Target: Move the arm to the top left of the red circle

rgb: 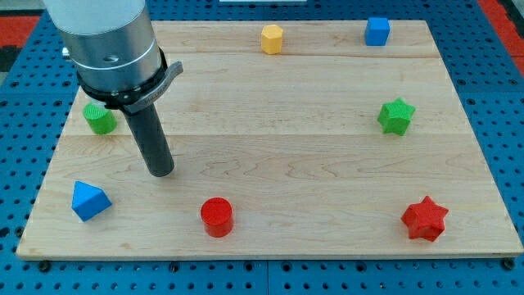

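Observation:
The red circle point(217, 216) is a short red cylinder near the view's bottom edge of the wooden board point(278, 106), left of centre. My tip point(162, 173) is the lower end of a dark rod that hangs from the grey arm at the view's upper left. The tip rests on the board above and to the left of the red circle, with a gap of bare wood between them. It touches no block.
A blue triangular block point(89, 201) lies at the bottom left. A green round block point(100, 119) is partly hidden behind the arm. A yellow hexagon point(272, 38) and blue cube point(377, 30) sit at the top. A green star point(396, 115) and red star point(425, 218) are at the right.

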Motion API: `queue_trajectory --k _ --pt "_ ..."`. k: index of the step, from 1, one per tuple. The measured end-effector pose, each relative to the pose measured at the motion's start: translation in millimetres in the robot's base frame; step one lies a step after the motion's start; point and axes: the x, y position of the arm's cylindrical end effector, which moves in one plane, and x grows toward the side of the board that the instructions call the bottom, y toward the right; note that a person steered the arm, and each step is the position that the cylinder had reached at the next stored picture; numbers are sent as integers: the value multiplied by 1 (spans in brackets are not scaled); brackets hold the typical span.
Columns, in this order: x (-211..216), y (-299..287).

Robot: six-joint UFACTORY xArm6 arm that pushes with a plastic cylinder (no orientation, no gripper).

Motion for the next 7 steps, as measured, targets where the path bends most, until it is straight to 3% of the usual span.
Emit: queue_trajectory --k 7 --pt "-11 11"
